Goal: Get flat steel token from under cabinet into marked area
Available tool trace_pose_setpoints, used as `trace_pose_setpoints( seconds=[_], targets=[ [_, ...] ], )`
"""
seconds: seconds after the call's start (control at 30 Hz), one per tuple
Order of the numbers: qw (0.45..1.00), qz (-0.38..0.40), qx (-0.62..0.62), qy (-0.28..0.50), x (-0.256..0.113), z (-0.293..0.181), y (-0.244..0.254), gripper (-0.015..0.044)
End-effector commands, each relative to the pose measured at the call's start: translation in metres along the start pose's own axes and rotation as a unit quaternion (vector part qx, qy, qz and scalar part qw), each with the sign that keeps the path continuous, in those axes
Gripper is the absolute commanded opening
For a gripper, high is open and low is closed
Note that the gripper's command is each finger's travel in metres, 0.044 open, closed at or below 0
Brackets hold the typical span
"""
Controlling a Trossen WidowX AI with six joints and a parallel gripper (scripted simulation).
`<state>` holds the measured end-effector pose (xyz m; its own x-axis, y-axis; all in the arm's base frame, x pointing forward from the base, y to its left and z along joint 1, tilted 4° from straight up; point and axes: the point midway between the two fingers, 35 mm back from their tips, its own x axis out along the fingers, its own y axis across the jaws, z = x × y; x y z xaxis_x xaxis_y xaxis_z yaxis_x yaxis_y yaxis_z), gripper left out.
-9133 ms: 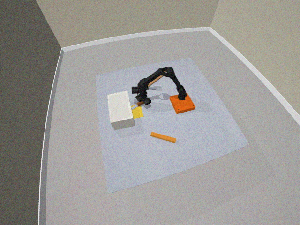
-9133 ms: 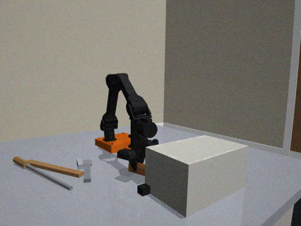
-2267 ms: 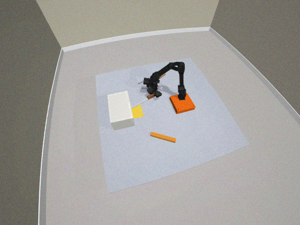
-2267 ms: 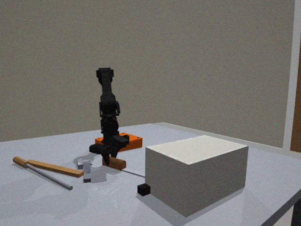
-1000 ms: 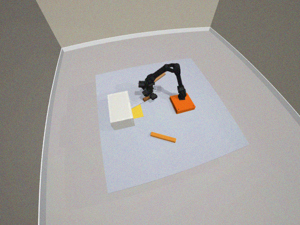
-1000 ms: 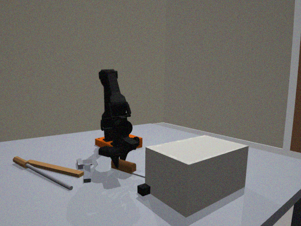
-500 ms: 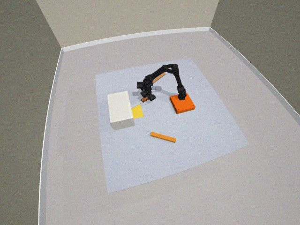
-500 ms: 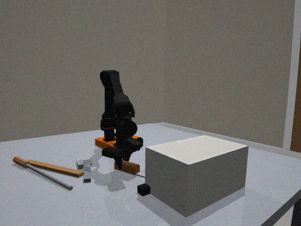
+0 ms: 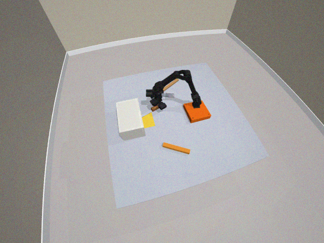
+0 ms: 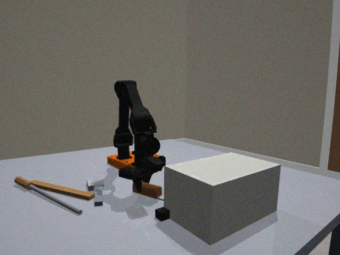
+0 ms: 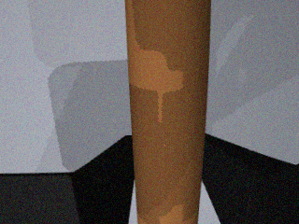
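The white cabinet stands on the table, its vent slots not visible. The marked area is a yellow patch beside the cabinet's front. The steel token is not visible in any view. My gripper is shut on the brown cylindrical handle of a tool. The handle is low over the table, near the cabinet's front. The tool's thin rod runs from the handle towards the cabinet; its far end is hidden.
A small black cube is near the cabinet's corner. A grey rod with a wooden handle, a wooden bar and pale blocks lie beyond the gripper. An orange bar lies apart. The arm's orange base is behind.
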<state>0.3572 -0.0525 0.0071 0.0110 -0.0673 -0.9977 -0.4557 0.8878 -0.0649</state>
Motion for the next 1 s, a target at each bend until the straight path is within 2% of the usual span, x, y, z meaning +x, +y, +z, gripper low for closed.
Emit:
trace_pose_setpoints(
  seconds=[0.0, 0.97],
  targets=[
    [1.0, -0.002, 0.0, 0.0, 0.0, 0.007, -0.001, 0.0],
    [1.0, -0.002, 0.0, -0.001, -0.001, 0.038, -0.001, 0.0]
  ],
)
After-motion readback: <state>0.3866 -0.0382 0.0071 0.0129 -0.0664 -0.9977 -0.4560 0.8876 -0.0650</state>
